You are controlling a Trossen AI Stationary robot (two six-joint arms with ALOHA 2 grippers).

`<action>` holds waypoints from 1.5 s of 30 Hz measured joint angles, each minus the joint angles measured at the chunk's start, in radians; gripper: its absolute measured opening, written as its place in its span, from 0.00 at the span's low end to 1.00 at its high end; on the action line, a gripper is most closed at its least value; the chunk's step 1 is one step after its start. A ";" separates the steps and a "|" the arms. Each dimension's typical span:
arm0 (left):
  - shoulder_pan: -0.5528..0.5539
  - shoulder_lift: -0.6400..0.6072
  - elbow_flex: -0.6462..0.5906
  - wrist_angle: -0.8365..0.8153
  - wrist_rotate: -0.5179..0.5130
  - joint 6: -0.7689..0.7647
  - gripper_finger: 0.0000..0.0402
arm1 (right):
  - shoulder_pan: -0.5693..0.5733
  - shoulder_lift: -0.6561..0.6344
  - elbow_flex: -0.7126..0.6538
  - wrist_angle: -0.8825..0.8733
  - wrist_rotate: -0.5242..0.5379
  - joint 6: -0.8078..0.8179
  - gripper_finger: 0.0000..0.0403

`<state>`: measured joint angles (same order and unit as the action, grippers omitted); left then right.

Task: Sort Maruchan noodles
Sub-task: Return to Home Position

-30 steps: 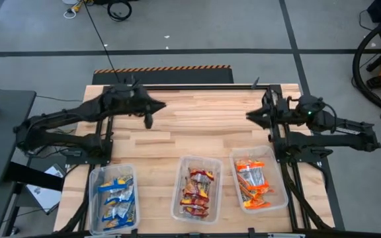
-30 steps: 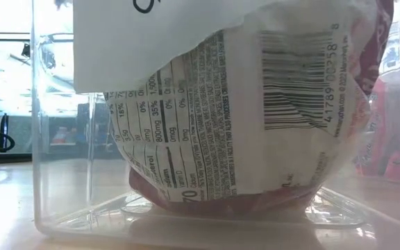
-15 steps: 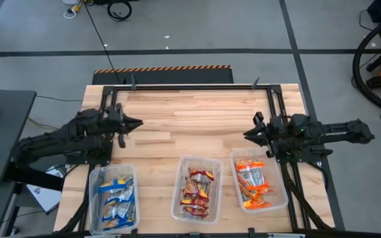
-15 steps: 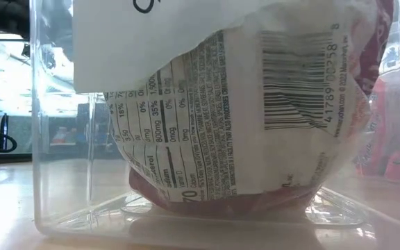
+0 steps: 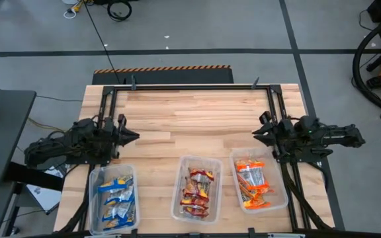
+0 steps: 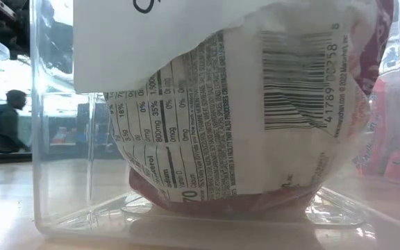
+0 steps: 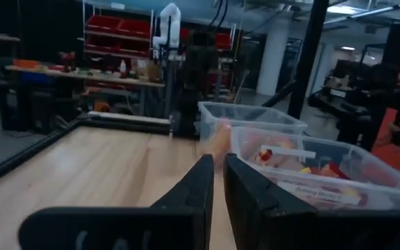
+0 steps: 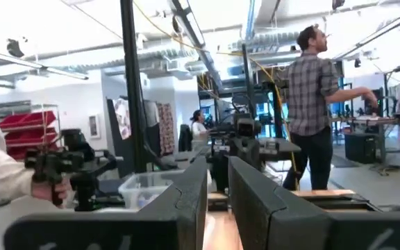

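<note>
The Maruchan noodles lie sorted in three clear bins at the table's near edge. Blue-and-white packets (image 5: 114,197) fill the left bin, dark red ones (image 5: 196,188) the middle bin, and orange ones (image 5: 253,182) the right bin. The low view looks into the middle bin, at a dark red packet's white printed back (image 6: 255,118). My left gripper (image 5: 131,137) (image 7: 219,173) is folded back at the table's left edge, above the left bin, shut and empty. My right gripper (image 5: 256,134) (image 8: 217,184) is at the right edge, above the orange bin, slightly open and empty.
Bare wood (image 5: 197,125) stretches between the two grippers and up to the far edge. A black frame rail (image 5: 190,86) runs along the far edge and down both sides. People (image 8: 311,90) stand in the room beyond the table.
Both arms have folded back. My left gripper has drawn from the far-middle of the table toward the left and near edges. My right gripper has moved toward the near edge and slightly right. The packets and bins have stayed still.
</note>
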<state>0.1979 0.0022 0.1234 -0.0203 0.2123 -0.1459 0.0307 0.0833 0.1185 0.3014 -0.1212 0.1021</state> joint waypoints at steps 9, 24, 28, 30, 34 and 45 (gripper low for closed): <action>-0.136 0.002 -0.111 0.150 -0.077 0.006 0.10 | 0.055 -0.039 -0.112 0.056 -0.007 0.069 0.17; -0.229 0.004 -0.115 0.097 -0.271 0.210 0.10 | 0.060 -0.025 -0.112 -0.145 0.068 -0.050 0.17; -0.229 0.004 -0.115 0.098 -0.272 0.205 0.10 | 0.060 -0.025 -0.112 -0.145 0.068 -0.052 0.17; -0.229 0.004 -0.115 0.098 -0.272 0.204 0.10 | 0.060 -0.025 -0.112 -0.145 0.068 -0.052 0.17; -0.228 0.004 -0.115 0.098 -0.272 0.203 0.10 | 0.060 -0.025 -0.112 -0.145 0.068 -0.052 0.17; -0.228 0.004 -0.116 0.098 -0.272 0.202 0.10 | 0.060 -0.025 -0.112 -0.145 0.068 -0.053 0.17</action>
<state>-0.0303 0.0063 0.0078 0.0780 -0.0593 0.0559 0.0910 0.0586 0.0067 0.1562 -0.0528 0.0494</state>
